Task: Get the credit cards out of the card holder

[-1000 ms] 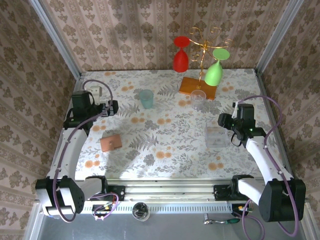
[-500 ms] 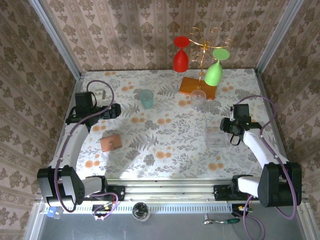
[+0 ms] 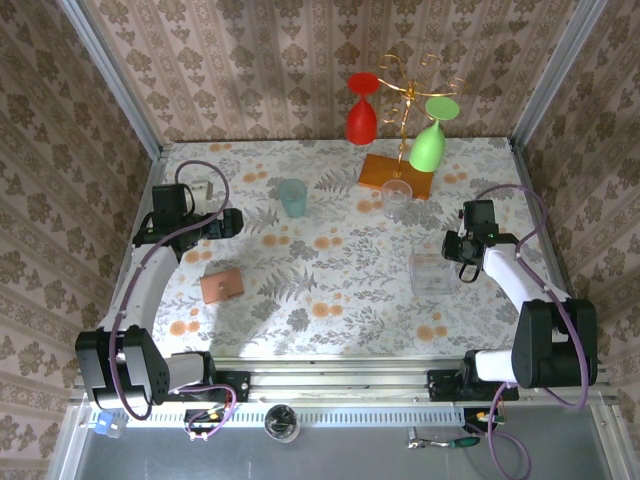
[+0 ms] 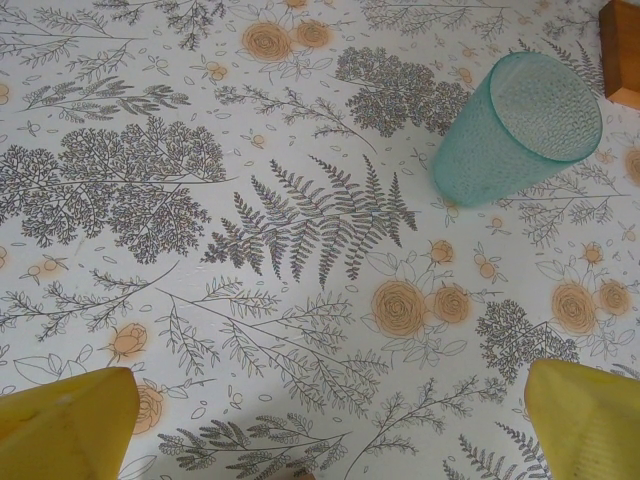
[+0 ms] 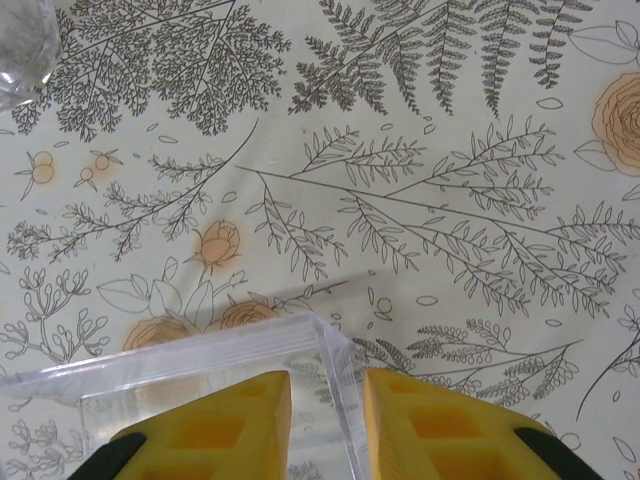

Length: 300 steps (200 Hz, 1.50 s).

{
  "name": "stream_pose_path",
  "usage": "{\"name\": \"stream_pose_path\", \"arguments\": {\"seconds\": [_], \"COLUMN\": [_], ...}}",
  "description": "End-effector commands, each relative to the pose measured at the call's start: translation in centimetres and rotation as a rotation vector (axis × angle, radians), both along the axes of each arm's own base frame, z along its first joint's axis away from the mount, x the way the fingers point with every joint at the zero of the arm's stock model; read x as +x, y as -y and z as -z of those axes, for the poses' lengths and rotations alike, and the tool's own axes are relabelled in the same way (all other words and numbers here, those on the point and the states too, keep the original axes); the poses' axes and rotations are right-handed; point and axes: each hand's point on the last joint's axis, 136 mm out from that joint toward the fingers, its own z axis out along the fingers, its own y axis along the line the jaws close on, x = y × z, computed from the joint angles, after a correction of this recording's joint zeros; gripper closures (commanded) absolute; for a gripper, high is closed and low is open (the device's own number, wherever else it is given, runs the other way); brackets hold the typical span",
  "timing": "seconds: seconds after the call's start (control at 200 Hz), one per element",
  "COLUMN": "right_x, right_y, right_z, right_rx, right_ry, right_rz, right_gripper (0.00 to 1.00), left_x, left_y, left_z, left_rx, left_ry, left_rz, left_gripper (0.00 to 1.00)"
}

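Our left end effector (image 4: 320, 425) hangs wide open over the worktop (image 3: 330, 290) near the teal tumbler (image 4: 515, 125), probably poised to reach for the card holder (image 3: 221, 286). That lies flat and folded shut toward the worktop's left edge, plain tan-orange, with no credit cards showing. Our right end effector (image 5: 327, 420) straddles a wall of the clear box (image 5: 200, 350) near the right edge. Its fingers (image 5: 210, 430) are close together, and we cannot tell whether they pinch it.

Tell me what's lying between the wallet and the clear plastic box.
Nothing. In the top view, the flowered table is bare between the wallet and the clear box.
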Motion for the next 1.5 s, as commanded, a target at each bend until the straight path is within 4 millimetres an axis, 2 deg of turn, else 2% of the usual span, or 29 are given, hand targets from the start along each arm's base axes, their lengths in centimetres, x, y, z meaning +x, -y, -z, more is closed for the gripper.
{"name": "stream_pose_path", "arguments": {"seconds": [0.0,0.085,0.115,0.61,0.81,0.925,1.235,1.36,1.495], "right_x": [0.7,1.0,0.9,0.4,0.4,0.4,0.4,0.7,1.7], "right_y": [0.2,0.1,0.1,0.1,0.1,0.0,-0.2,-1.0,-3.3], "right_z": [-0.1,-0.4,0.4,1.4,1.1,0.8,0.1,-0.5,-2.0], "right_rx": [-0.002,0.003,0.002,0.005,0.007,0.009,0.033,0.054,0.054], "right_ry": [-0.013,-0.011,-0.041,-0.075,-0.068,-0.061,-0.055,-0.048,-0.019], "right_rz": [-0.006,-0.012,-0.013,-0.012,-0.012,-0.014,0.008,0.015,-0.013], "right_gripper": [0.77,0.79,0.79,0.85,0.86,0.91,0.96,0.98,0.99], "left_x": [0.1,0.0,0.1,0.0,0.0,-0.1,-0.1,-0.1,-0.1], "left_y": [-0.1,-0.1,-0.1,0.0,0.0,-0.1,0.1,0.1,0.1], "left_z": [-1.0,-1.0,-1.0,-1.2,-1.3,-1.3,-1.3,-1.3,-1.5], "left_rx": [-0.013,-0.013,-0.013,-0.014,-0.015,-0.013,-0.014,-0.016,-0.016], "left_ry": [0.016,0.015,0.017,0.024,0.027,0.030,0.036,0.033,0.045], "left_rz": [-0.013,-0.011,-0.012,-0.010,-0.009,-0.010,-0.005,-0.005,-0.005], "left_gripper": [0.00,0.00,0.00,0.00,0.00,0.00,0.00,0.00,0.00]}}
